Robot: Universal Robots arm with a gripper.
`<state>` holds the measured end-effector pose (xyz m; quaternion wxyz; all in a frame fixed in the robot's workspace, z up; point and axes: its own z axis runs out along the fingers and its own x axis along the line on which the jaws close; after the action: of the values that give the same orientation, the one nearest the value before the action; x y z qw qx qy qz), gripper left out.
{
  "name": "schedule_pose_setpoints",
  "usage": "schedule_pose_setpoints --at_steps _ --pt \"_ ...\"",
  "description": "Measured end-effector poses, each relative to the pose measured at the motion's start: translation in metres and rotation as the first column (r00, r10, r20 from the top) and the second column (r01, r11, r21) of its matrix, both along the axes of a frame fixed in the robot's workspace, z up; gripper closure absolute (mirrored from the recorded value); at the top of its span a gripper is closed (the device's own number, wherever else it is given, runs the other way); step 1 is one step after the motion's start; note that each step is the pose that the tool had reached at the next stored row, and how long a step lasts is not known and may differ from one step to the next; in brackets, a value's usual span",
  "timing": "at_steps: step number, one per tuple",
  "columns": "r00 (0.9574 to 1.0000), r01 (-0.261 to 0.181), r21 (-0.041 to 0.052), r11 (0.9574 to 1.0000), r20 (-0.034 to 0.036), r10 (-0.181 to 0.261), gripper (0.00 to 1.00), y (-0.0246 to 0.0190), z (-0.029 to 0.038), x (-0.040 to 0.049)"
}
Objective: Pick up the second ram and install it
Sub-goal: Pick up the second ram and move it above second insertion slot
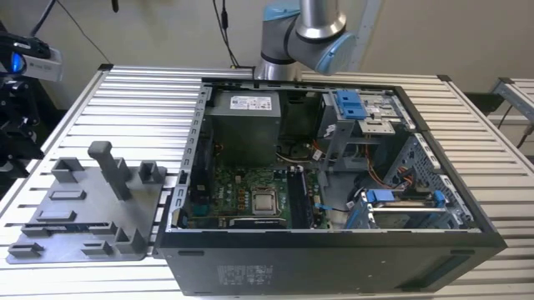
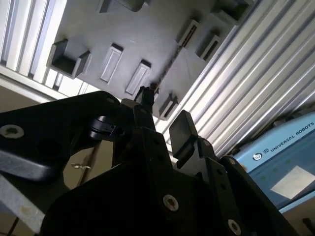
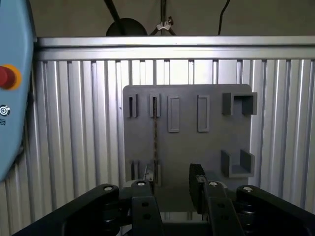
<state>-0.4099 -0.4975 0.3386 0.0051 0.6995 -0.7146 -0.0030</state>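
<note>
The second ram [image 3: 155, 132] stands on edge in the slots of the grey fixture plate [image 3: 187, 147], seen as a thin dark line. In the second wrist view the ram [image 2: 170, 61] runs across the plate [image 2: 142, 29] towards my fingers. My gripper [image 3: 172, 179] hangs above the near end of the plate, open, with nothing between its fingers. One fingertip [image 3: 146, 176] lines up close beside the ram's near end, and the other fingertip [image 3: 197, 174] stands well to the side. In the second wrist view the gripper [image 2: 165, 112] is also open.
The open computer case [image 1: 334, 244] lies on the slatted metal table [image 1: 142, 100], with the green motherboard [image 1: 250, 194] inside. The fixture plate [image 1: 84, 212] sits at the exterior view's left of the case. A blue pendant [image 3: 12, 88] lies near the plate. The arm [image 1: 304, 28] rises behind the case.
</note>
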Motion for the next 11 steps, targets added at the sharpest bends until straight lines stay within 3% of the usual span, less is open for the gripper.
schedule_pose_setpoints --at_steps 11 --pt "0.9999 -0.009 0.0000 1.0000 0.0064 0.009 0.58 -0.0004 -0.0110 -0.0001"
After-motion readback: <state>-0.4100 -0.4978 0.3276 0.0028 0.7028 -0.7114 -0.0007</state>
